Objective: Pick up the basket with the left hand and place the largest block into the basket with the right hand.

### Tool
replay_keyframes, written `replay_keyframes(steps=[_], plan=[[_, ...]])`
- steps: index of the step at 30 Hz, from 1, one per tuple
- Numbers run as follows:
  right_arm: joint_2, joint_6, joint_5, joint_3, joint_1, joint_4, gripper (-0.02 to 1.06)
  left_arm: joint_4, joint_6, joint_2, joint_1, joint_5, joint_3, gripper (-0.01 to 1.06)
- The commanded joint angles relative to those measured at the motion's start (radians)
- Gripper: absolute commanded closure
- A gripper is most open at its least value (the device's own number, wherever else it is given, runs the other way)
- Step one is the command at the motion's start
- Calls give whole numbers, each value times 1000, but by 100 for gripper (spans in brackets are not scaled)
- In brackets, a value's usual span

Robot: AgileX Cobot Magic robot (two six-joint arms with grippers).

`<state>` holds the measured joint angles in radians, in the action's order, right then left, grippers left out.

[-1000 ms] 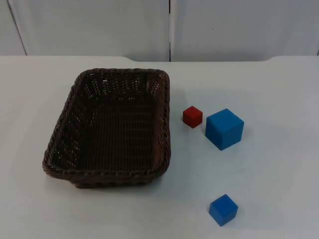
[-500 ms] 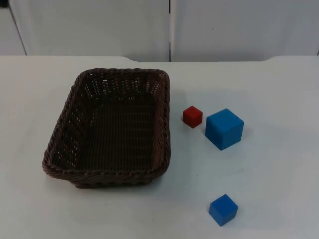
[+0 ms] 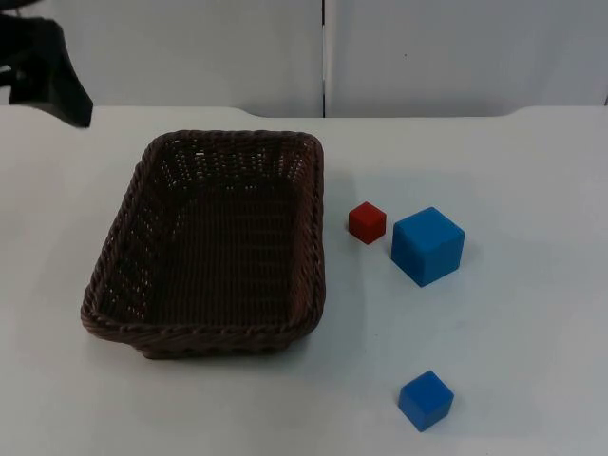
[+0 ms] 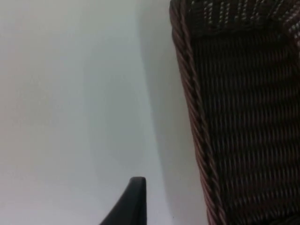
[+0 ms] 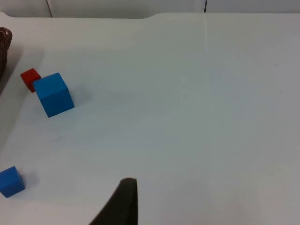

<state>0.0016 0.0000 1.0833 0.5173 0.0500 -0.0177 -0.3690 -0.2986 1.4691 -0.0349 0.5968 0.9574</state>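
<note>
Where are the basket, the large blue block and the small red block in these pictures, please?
basket (image 3: pixel 309 237): top view, on the woven rim of its right-hand long side.
large blue block (image 3: pixel 427 246): top view, middle of the cube, near its front edge.
small red block (image 3: pixel 367 222): top view, middle of the cube.

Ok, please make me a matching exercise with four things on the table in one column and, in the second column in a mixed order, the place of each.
Things:
1. basket
2. red block
3. large blue block
4. small blue block

Places:
A. alone, nearest the camera in the top view
B. between the basket and the large blue block
C. to the picture's left of all the blocks
D. just to the picture's right of the red block

Pairs: 1-C, 2-B, 3-D, 4-A
</note>
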Motion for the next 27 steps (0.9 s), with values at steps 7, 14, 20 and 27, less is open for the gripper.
replay_keyframes(steps=[7,14,20,27], plan=[[-2,-14,-4,-2,-6,-5,-1,-46,-10,91,-6,-26,41,9],[-2,-16,-4,-2,-6,-5,-1,-46,-10,195,-6,-21,112,9],[-2,-16,-4,-2,-6,-5,-1,-50,-12,320,-6,32,190,9],[-2,-16,-4,-2,-6,-5,-1,-154,-96,423,-6,56,241,9]])
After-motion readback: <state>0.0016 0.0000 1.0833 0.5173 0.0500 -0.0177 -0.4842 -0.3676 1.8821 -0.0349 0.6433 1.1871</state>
